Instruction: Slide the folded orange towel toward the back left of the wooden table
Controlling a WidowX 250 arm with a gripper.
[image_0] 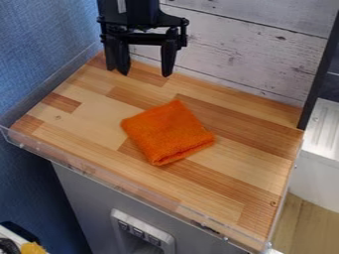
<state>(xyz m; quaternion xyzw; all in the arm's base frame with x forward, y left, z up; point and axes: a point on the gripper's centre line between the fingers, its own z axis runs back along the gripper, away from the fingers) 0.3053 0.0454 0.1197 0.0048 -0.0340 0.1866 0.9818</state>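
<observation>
Folded cloth and gripper on a wooden surface, with clock positions read about the cloth as its centre and twelve o'clock toward the top of the view. The orange cloth lies flat near the middle of the surface, folded into a roughly square, layered pad and turned askew; its corners point near twelve, three, six and nine o'clock, and its layered edge shows at about five o'clock. The black gripper hangs between eleven and twelve o'clock, pointing downward and well apart from the cloth; its fingers stand wide open, with a broad gap between them and nothing in their hold. The surface is made of light and reddish-brown wood strips; a clear rim borders its near edge, from about eight round to five o'clock. A blue wall stands at ten o'clock; a wall of whitewashed planks rises at one o'clock, beside a black upright post at two o'clock; a white fixture lies at three o'clock. Below the surface is a grey front, bearing a pale switch panel at six o'clock; a yellow item, partly cut off, shows at seven o'clock.
</observation>
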